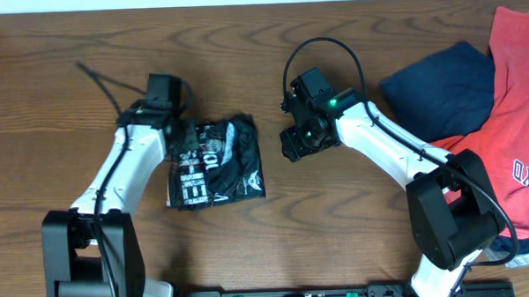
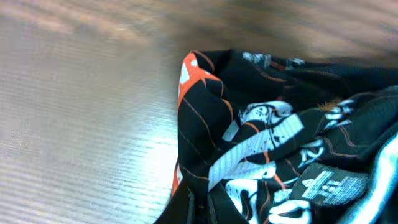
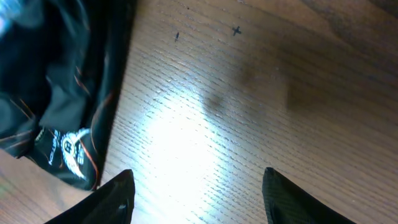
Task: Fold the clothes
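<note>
gaping right gripper (image 3: 199, 202) beside crumpled jersey (image 3: 62, 93), wrist and overhead views

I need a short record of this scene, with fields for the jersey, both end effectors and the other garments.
jersey: black jersey, compact bundle on table
left end effector: at the bundle's upper left edge; shut
right end effector: open, empty, over bare wood beside the bundle
other garments: navy garment, red tee, far right

Robotics lab: robot-rigged wooden table (image 1: 41, 77)

Black patterned jersey (image 1: 216, 162), folded compact
</note>
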